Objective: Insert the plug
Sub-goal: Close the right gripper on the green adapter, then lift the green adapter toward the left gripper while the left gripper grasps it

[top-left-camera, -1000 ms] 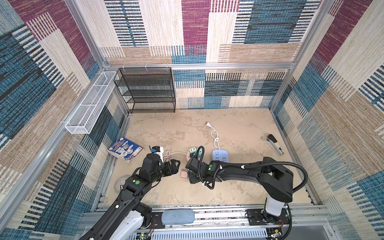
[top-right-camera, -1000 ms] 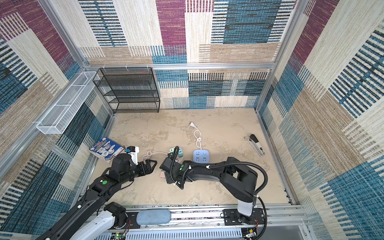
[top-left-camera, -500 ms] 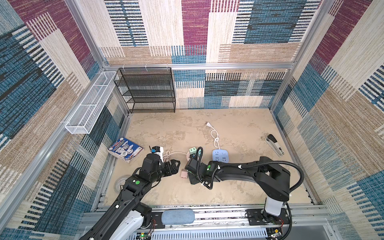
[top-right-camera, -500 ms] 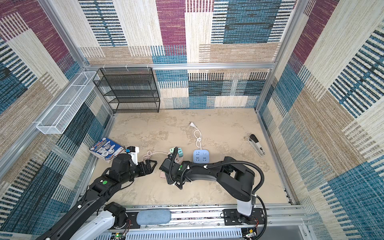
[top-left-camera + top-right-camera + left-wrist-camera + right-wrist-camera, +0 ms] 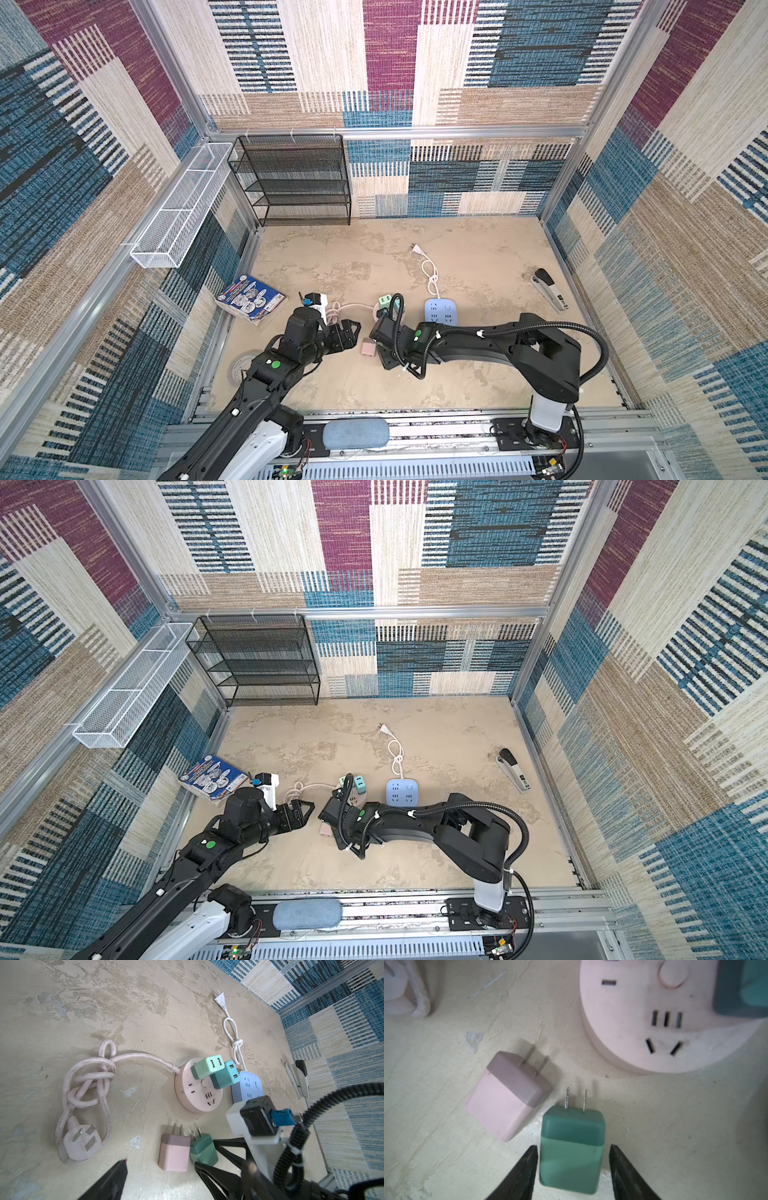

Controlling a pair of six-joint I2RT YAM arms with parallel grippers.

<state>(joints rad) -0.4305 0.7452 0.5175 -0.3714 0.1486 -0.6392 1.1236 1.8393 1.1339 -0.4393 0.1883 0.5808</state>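
**Jaws closing on the green plug, pinch not yet made**

Over the last second the right gripper (image 5: 573,1147) has drawn its jaws in, while its arm has hardly shifted and the left arm has stayed put. The black fingers now flank the rear half of the green plug (image 5: 572,1157), with a sliver of gap on each side, so nothing is held yet. The left gripper (image 5: 352,332) hangs wide open and empty, near the knotted pink cable (image 5: 89,1080).

The green plug lies flat on the rough, mottled beige tabletop (image 5: 145,1012). Its prongs (image 5: 566,1098) point toward the round pink socket (image 5: 623,1012), which it does not touch.

Likely troubles:
- **Slip or pivot:** the casing is smooth matte plastic, boxy with rounded edges. Narrow fingertips gripping so far back may let it swing when the thin, flat metal prongs meet a slot.
- **Neighbour nudged:** the pink plug (image 5: 508,1101) sits just beside it, one corner close to a closing finger.
- **Socket sliding:** the socket looks light and nothing braces it.
- **Crowding:** two teal chargers (image 5: 209,1068) already occupy part of its face
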